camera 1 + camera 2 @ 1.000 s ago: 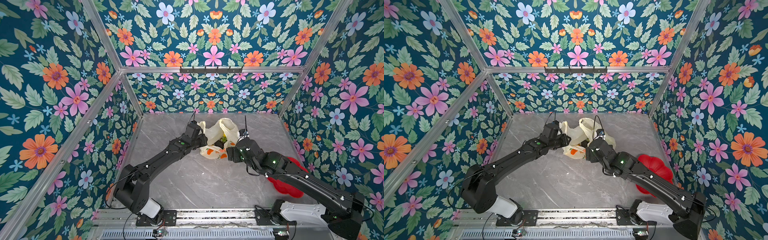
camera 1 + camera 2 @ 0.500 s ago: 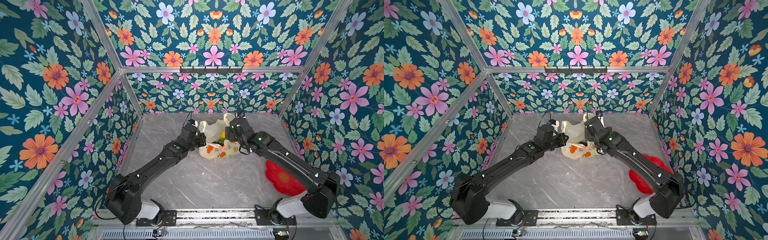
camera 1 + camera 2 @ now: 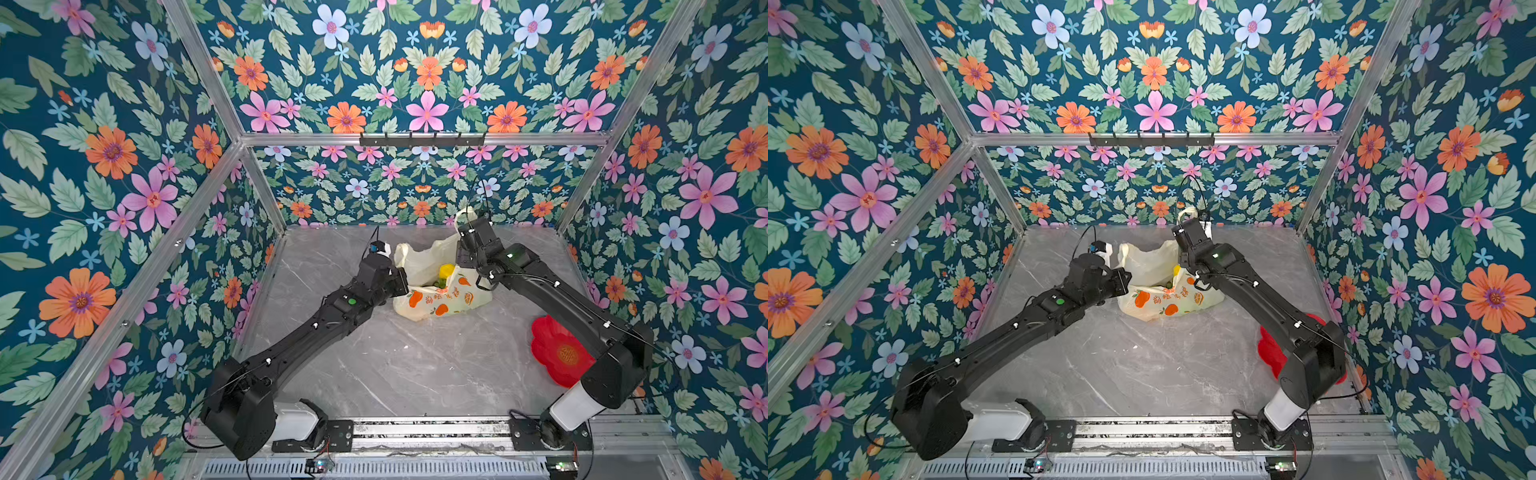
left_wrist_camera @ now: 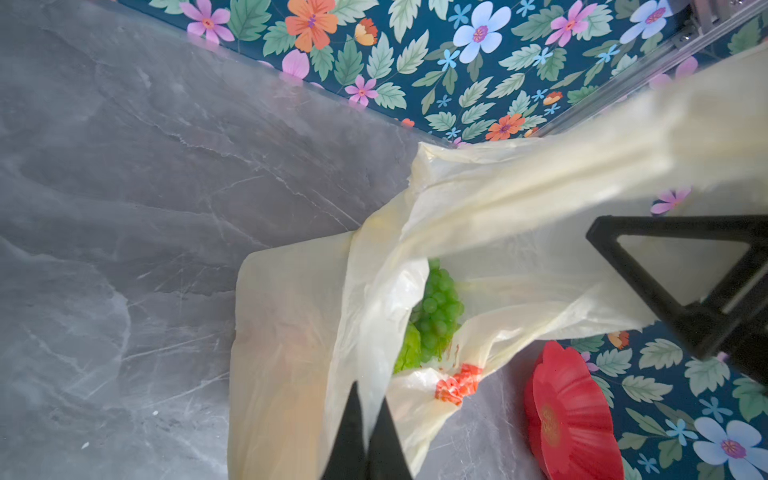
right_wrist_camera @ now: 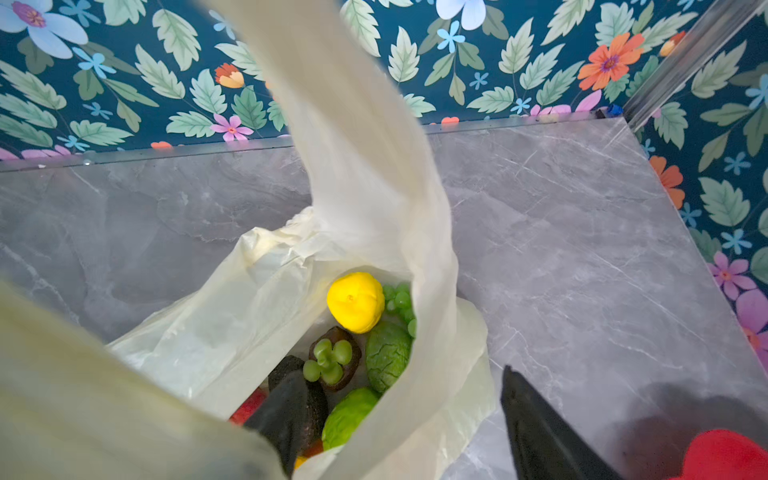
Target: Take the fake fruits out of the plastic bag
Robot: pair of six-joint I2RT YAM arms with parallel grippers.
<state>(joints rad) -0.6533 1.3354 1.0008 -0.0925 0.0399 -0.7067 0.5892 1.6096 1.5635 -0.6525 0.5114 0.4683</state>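
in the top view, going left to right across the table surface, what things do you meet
left gripper → plastic bag → red plate

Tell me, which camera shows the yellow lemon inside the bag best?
The right wrist view: it looks straight into the plastic bag, with the lemon large and unobstructed. Both top views show only a small yellow patch. The left wrist view shows grapes, no lemon.
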